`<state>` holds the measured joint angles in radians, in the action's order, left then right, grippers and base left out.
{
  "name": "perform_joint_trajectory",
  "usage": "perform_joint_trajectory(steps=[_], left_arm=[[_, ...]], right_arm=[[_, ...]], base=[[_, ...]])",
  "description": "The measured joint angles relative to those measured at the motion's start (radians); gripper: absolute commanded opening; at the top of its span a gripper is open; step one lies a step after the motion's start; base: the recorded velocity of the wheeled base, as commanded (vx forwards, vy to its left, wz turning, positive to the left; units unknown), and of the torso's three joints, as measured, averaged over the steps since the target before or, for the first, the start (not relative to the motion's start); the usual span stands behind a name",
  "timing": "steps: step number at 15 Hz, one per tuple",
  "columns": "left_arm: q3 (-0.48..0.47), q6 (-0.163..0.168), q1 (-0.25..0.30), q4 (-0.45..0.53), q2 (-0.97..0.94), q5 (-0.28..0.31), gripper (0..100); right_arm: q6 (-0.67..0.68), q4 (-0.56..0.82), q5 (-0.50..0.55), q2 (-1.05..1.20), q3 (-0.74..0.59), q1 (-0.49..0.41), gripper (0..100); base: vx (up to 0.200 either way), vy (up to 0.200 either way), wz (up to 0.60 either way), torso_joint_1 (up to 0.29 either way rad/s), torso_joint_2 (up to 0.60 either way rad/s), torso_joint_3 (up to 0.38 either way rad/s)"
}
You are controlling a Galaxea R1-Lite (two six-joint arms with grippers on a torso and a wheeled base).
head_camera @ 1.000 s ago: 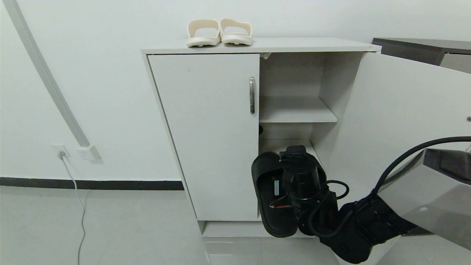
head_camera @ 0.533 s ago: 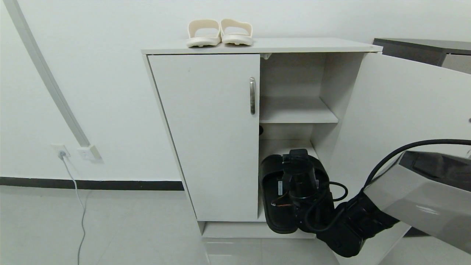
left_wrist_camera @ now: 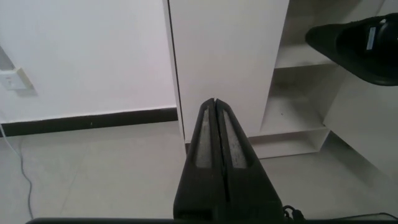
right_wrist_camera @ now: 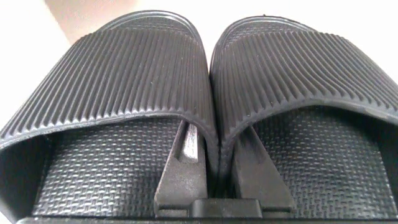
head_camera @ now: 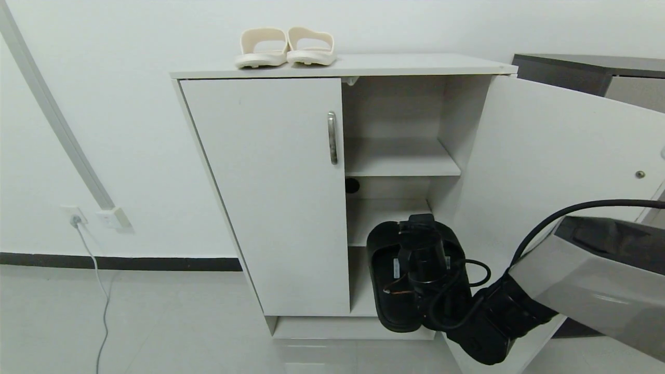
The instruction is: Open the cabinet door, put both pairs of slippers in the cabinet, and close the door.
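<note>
The cabinet point(head_camera: 415, 65) has its right door point(head_camera: 550, 156) open, and the beige slippers point(head_camera: 284, 47) sit on top. The black slippers point(head_camera: 389, 280) hang at its lower compartment's mouth, their inner edges clamped in the right gripper point(right_wrist_camera: 214, 168). The left gripper point(left_wrist_camera: 214, 118), fingers together, hovers over the floor.

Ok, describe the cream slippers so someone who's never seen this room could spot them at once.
Find the white cabinet against the wall, right door open. On its flat top, toward the left end, the cream slippers sit side by side. They are pale and up high; the only other pair, the black slippers, hangs low in the right fingers at the open side.
</note>
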<state>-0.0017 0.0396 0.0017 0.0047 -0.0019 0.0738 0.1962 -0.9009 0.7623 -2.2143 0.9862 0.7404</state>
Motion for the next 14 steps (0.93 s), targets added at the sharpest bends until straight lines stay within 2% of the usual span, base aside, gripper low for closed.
perform_joint_trajectory(steps=[14], left_arm=[[0.0,0.0,0.0,0.0,0.0,-0.002,0]], right_arm=[[-0.007,0.002,-0.004,-0.001,-0.062,-0.043,0]], base=[[0.0,0.0,0.0,0.0,0.0,0.0]])
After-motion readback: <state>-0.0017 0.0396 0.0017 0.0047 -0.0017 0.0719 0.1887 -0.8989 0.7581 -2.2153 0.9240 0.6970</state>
